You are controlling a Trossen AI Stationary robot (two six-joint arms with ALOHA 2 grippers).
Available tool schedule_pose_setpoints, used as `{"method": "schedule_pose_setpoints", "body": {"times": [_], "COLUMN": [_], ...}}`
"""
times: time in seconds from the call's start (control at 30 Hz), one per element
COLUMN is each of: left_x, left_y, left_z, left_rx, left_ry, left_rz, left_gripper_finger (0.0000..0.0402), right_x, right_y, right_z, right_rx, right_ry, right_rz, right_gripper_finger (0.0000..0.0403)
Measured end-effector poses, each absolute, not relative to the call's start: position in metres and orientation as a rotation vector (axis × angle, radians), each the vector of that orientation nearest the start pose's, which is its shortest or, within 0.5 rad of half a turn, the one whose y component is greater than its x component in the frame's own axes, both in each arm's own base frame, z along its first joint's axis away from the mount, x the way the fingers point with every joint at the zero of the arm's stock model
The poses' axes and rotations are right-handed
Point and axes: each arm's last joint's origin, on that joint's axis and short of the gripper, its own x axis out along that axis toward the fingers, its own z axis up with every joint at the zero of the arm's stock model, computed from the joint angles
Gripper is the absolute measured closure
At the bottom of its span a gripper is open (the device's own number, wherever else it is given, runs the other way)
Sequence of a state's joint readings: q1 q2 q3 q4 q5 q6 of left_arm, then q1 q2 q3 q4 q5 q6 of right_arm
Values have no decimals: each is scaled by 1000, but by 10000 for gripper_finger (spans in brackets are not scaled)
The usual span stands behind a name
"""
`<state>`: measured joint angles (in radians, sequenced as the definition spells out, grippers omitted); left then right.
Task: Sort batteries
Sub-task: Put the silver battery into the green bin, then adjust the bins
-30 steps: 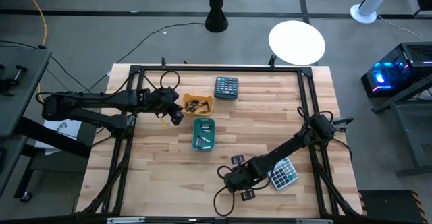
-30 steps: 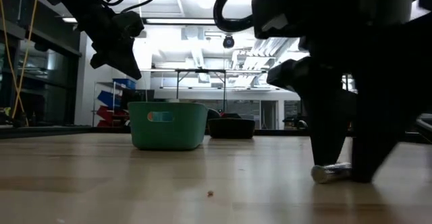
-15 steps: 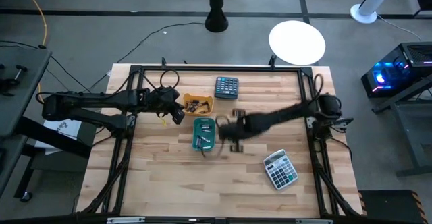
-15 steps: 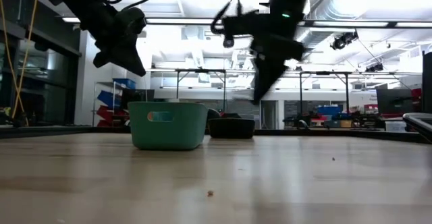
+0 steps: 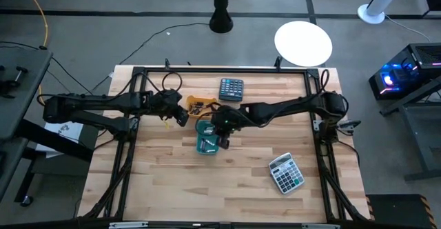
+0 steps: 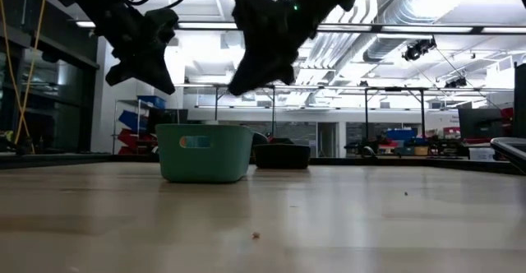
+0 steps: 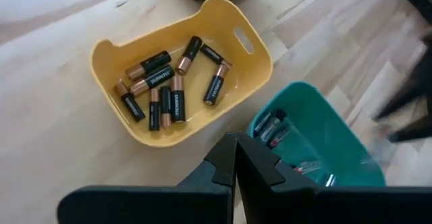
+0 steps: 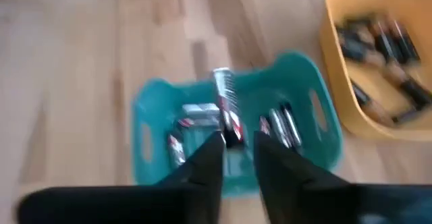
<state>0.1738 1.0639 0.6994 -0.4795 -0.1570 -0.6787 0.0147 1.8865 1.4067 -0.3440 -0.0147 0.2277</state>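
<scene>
Two bins are sitting near the table's [image 5: 158, 187] middle: the yellow bin [image 5: 202, 105] toward the far edge, the teal bin [image 5: 207, 138] just in front of it. Batteries [image 7: 162, 89] are lying in the yellow bin, and more cells [image 8: 283, 126] in the teal one. One calculator [image 5: 231, 89] is lying right of the yellow bin; another calculator [image 5: 286, 173] is lying well apart, toward the near right. The left gripper [image 5: 180, 116] is hanging left of the yellow bin. The right gripper [image 8: 236, 143] is hovering over the teal bin, gripping a battery [image 8: 227, 109].
</scene>
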Motion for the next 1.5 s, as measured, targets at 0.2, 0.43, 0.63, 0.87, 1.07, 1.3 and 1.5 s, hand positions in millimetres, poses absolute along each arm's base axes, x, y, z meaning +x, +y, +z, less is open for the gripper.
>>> {"method": "schedule_pose_setpoints", "body": {"times": [0.2,0.43,0.63,0.87,1.07,1.3,1.5], "left_x": [202,201,209,254,300,352,361], "left_y": [28,-16,-32,-25,2,48,54], "left_z": [229,185,146,126,119,126,144], "left_rx": [-703,-867,-923,-834,-711,-651,-671], "left_ry": [727,768,824,878,884,826,847], "left_rz": [580,485,514,416,413,363,257], "left_gripper_finger": [402,402,402,402,402,401,401], "right_x": [410,380,347,306,271,254,254], "right_y": [-2,-26,-43,-60,-60,-49,-34], "right_z": [217,227,265,314,344,360,359], "right_rx": [177,136,79,100,186,254,246], "right_ry": [877,1080,1097,1002,915,845,876], "right_rz": [-125,-123,-210,-403,-535,-562,-512], "right_gripper_finger": [232,206,230,261,265,265,265]}}
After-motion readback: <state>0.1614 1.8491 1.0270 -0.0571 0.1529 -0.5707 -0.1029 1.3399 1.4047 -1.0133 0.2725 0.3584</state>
